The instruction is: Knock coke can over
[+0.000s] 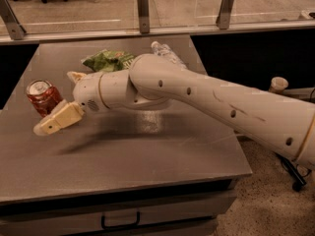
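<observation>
The coke can is a small red can with a silver top. It stands upright near the left edge of the grey table. My gripper is at the end of the white arm, low over the table. It sits just in front of and to the right of the can, touching or nearly touching its lower right side.
A green crinkled chip bag lies at the back of the table. A clear plastic bottle lies behind the arm. A glass-and-post railing runs behind the table. A drawer handle is below the front edge.
</observation>
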`<state>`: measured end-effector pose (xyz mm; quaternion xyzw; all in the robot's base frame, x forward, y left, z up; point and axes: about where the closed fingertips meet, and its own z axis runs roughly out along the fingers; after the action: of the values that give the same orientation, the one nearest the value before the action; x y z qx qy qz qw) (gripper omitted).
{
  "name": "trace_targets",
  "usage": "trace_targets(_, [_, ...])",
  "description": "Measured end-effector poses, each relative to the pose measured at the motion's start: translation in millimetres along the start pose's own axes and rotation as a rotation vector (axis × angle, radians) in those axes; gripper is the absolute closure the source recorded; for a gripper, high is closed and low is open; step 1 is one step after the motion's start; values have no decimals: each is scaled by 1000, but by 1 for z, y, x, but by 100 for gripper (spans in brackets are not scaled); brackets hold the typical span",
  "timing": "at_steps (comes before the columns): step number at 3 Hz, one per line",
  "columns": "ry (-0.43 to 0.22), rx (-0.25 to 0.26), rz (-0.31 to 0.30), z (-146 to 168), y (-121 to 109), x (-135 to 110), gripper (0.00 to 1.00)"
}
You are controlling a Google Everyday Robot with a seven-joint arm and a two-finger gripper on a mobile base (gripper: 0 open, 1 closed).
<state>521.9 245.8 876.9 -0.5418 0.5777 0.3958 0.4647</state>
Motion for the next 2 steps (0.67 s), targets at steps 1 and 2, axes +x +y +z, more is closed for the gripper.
trace_targets(1, [-28, -36, -32, 30, -5, -2, 17])
trace_targets(2, [-22, -68, -67, 47, -6, -6, 40])
